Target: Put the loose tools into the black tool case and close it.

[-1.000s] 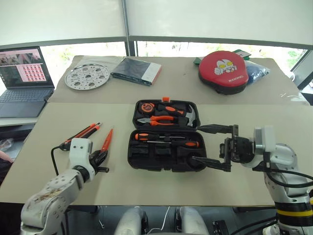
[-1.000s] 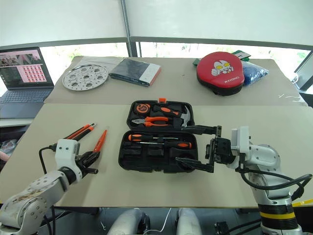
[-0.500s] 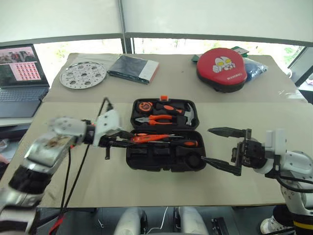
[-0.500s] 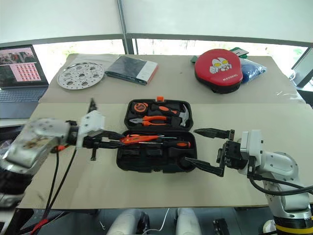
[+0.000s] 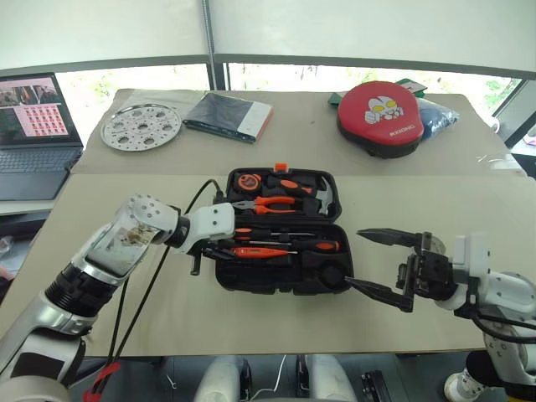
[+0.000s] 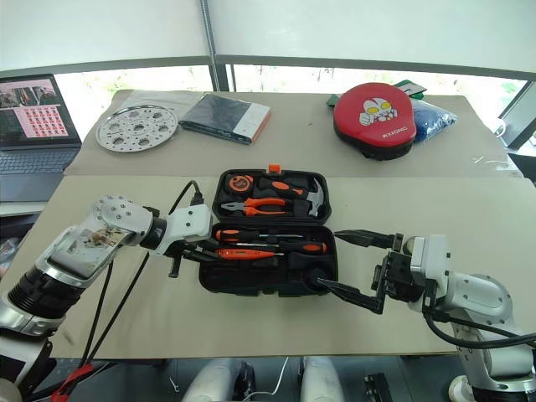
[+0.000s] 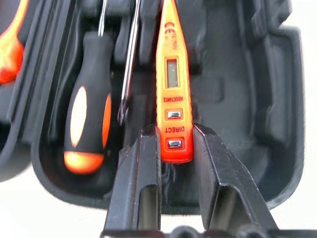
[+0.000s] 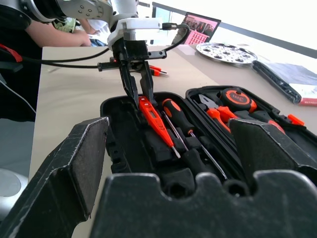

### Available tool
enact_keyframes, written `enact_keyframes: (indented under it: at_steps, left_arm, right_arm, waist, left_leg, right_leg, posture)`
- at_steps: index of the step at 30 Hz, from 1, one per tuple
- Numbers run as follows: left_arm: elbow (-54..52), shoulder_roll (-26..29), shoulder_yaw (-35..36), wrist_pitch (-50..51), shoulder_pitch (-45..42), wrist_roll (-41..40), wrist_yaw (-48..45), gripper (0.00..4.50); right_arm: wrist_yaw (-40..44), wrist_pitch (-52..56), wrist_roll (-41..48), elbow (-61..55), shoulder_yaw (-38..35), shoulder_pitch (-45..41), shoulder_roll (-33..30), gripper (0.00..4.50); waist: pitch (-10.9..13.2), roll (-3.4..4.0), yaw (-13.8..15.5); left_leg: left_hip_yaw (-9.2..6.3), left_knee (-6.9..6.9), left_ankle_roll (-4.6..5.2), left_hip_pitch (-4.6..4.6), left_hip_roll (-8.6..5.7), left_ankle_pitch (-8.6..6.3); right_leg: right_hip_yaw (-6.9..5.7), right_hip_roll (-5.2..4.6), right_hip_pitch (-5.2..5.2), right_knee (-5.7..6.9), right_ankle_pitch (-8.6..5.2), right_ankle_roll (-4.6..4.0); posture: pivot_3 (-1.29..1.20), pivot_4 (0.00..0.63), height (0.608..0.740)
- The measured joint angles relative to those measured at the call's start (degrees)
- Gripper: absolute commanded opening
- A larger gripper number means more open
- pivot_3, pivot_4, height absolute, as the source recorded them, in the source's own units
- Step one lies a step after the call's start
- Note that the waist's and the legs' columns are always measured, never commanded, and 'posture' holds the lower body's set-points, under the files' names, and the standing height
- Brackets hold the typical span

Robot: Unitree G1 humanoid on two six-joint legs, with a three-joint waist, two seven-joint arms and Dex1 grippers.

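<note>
Item: black tool case (image 5: 285, 272), lying open mid-table, receiving a tester pen.

The case is sitting well clear of every table edge, with bare table (image 5: 251, 322) running along its front and on both sides; a red round pad (image 5: 382, 120), a dark flat book (image 5: 231, 116) and a perforated metal disc (image 5: 141, 127) are keeping to the far edge. The left gripper (image 7: 176, 148) is reaching over the case's left rim, its fingers pinching the butt end of the orange tester pen (image 7: 171, 84) above the front half. That half is already holding two orange-and-black screwdrivers (image 5: 322, 245); the rear half is carrying pliers (image 5: 266, 203), a hammer (image 5: 322, 196) and a tape measure (image 5: 249, 182). The right gripper (image 5: 387, 263) is hovering just right of the case, fingers spread wide and holding nothing.
</note>
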Motion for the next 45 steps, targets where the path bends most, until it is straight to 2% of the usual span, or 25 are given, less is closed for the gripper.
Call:
enact_keyframes:
  at_steps: [16,25,27,28,29,31,39,42,45]
  left_arm:
    - [-0.6,1.2,-0.9,-3.1,-0.8,5.8,-1.5,0.44]
    - [-0.3,0.3,-0.3,-2.1,-0.5,6.1,-2.0,0.44]
    - [-0.3,-0.4,-0.1,-1.1,-0.5,6.1,-1.8,1.45]
    - [-0.3,-0.5,0.0,-0.9,-0.4,6.1,-1.7,1.62]
    - [-0.4,-0.6,0.4,-0.8,-0.2,6.0,-1.6,2.11]
    - [0.1,-0.9,2.1,-1.9,0.6,5.0,-1.6,2.75]
    - [1.8,-3.5,10.2,-6.2,3.0,-5.5,-5.7,2.75]
    - [3.3,-7.0,12.4,-9.1,3.3,-8.1,-5.2,2.02]
    - [5.5,-9.4,12.5,-12.7,4.9,-8.2,-4.9,0.82]
  right_arm:
    - [1.1,-0.9,0.0,0.6,0.0,-1.1,0.0,4.50]
    - [0.5,-0.7,0.0,0.6,0.7,-2.3,0.0,4.50]
    - [0.3,-0.4,0.0,0.6,1.2,-2.4,0.0,4.50]
    - [0.2,-0.2,0.0,0.6,1.4,-2.6,0.0,4.50]
    - [0.1,-0.1,0.0,0.6,1.6,-2.8,0.0,4.50]
    - [-0.1,0.1,0.0,0.6,1.7,-3.0,0.0,4.50]
    - [-0.1,0.3,0.0,0.6,2.0,-3.1,0.0,4.50]
    - [-0.1,0.3,0.0,0.7,2.2,-3.4,0.0,4.50]
    - [-0.3,0.3,0.0,0.7,2.3,-3.7,0.0,4.50]
  waist:
    - [0.0,0.01,-0.3]
    - [0.0,0.02,-0.2]
    - [0.0,0.02,-0.2]
    - [0.0,0.02,-0.2]
    - [0.0,0.02,-0.2]
    - [0.0,0.02,-0.2]
    - [0.0,-0.05,-0.2]
    - [0.0,-0.05,0.0]
    - [0.0,-0.05,-0.1]
  left_leg:
    - [0.00,0.02,-0.01,0.18,0.02,0.01]
    - [0.00,0.05,-0.01,0.20,0.02,0.01]
    - [0.00,0.05,0.00,0.27,0.01,0.00]
    - [0.00,0.05,0.01,0.29,0.02,0.00]
    - [-0.02,0.05,0.02,0.34,0.02,-0.01]
    - [-0.02,0.03,0.02,0.36,0.02,-0.01]
    - [-0.06,0.29,0.03,0.04,0.03,-0.01]
    - [-0.06,0.34,0.07,0.06,0.02,-0.04]
    - [-0.06,0.33,0.08,0.06,0.01,-0.04]
  right_leg:
    - [0.01,0.01,0.15,0.09,0.00,-0.01]
    - [0.02,0.01,0.20,0.10,0.00,-0.01]
    - [0.02,0.00,0.29,0.08,0.00,-0.01]
    - [0.02,0.00,0.32,0.08,-0.01,0.00]
    - [0.01,0.00,0.37,0.06,-0.01,0.00]
    - [0.01,-0.01,0.38,0.05,-0.01,0.00]
    - [-0.06,-0.06,0.12,0.16,0.00,0.00]
    - [-0.08,-0.08,0.17,0.15,0.01,0.02]
    - [-0.09,-0.06,0.18,0.13,0.02,0.02]
  posture:
    - [0.00,0.150,0.740]
    - [0.00,0.150,0.740]
    - [0.00,0.150,0.740]
    - [0.00,0.150,0.740]
    - [0.00,0.150,0.740]
    - [0.00,0.150,0.740]
    - [0.00,0.150,0.740]
    - [0.00,0.150,0.740]
    - [0.00,0.150,0.740]
